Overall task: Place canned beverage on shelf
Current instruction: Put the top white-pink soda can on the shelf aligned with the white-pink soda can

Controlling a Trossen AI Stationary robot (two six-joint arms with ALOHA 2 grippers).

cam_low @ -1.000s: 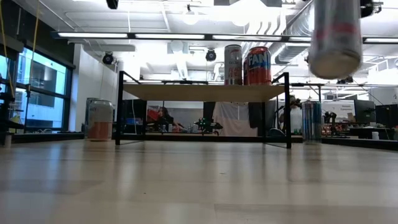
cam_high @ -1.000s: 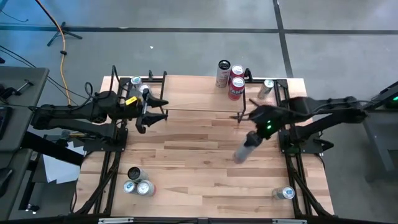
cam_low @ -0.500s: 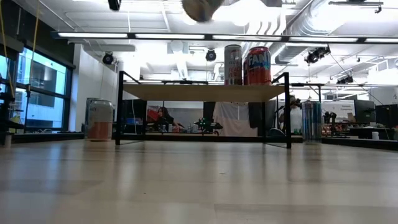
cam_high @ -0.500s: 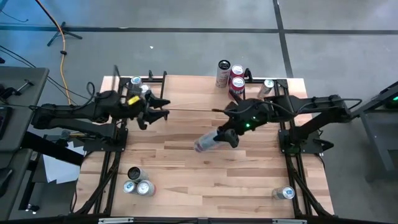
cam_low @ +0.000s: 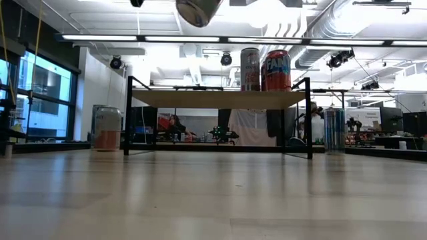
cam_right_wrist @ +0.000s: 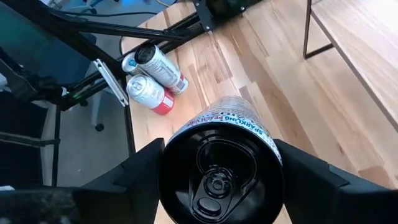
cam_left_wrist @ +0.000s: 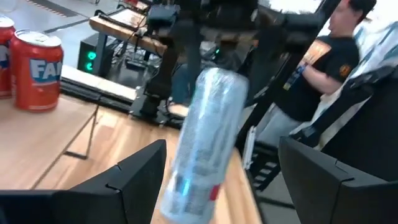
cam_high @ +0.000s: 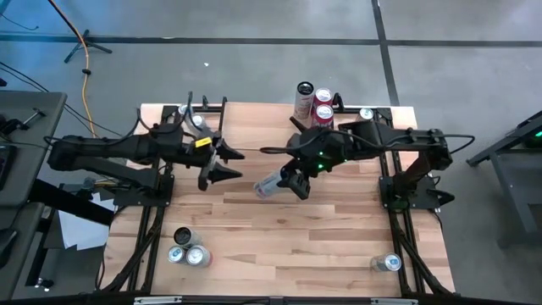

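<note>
So the silver can (cam_high: 269, 183) is up in the air right now, just left of centre in the high view, held by its top end in the right gripper (cam_high: 295, 180) and tilted so its base points toward the left of the frame. In the low view we only catch its bottom (cam_low: 198, 9) poking in at the top edge, well above the table (cam_high: 279, 246).

The shelf (cam_low: 220, 99) sits at the far edge of the table, in the upper middle of the high view, and it already has a grey can (cam_low: 250, 69) and two red cans (cam_low: 276, 70) standing on its right part. The left stretch of the plank looks free, so that's where we'd aim.

How we'd do this bit well: get the can upright before it goes anywhere near the plank, carry it over higher than the three cans already up there, come down on the open left part, and only let go once the base sits flat. Tipping those neighbours is the obvious risk.

Gripper status: the right one is closed around the can, partly spread because the can is wide. The left gripper (cam_high: 218, 163) hangs just left of the can with its fingers (cam_left_wrist: 121, 180) apart, holding nothing; the can shows between them in the left wrist view, not touching as far as we can tell.
</note>
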